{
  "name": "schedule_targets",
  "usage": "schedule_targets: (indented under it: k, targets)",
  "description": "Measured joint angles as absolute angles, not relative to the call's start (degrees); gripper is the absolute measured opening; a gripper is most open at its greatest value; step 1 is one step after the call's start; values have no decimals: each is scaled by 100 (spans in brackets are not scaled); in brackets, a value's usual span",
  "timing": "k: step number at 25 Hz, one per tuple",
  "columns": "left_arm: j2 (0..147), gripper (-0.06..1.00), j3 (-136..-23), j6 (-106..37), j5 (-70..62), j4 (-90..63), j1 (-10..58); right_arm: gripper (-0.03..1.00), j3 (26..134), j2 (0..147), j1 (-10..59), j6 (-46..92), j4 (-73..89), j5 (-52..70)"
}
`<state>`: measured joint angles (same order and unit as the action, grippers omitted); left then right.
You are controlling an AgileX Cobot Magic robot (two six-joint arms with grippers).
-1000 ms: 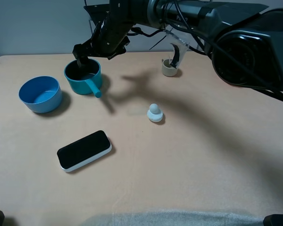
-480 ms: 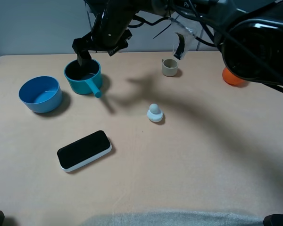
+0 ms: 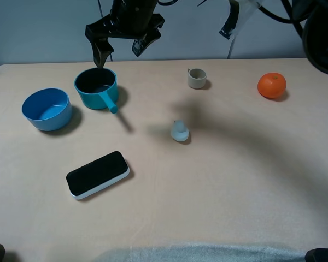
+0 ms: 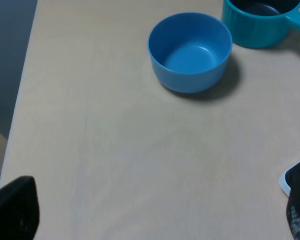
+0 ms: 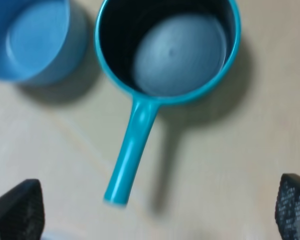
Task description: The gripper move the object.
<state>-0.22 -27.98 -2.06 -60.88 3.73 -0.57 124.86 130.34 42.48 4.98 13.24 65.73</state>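
the right arm reaches across from about two o'clock of the exterior high view to eleven o'clock. its gripper [image 3: 118, 52] hangs in the air, jaws spread wide and holding nothing, one dark finger [image 3: 100, 53] at nine o'clock of the other. in the right wrist view the two fingertips [image 5: 15, 212] stand far apart. the left gripper [image 4: 155, 225] shows only as two dark, widely separated tips, jaws parted.
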Motion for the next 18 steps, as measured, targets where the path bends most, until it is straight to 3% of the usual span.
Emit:
schedule_targets:
  k: [10,18]
  targets:
    - [-22,99,-2798,-206,-6088,373,-57,69,12335,12353,4248,586,1276,6951]
    - [-22,99,-2798,-206,-6088,373,-57,69,11349,11362,4248,592,1236,6961]
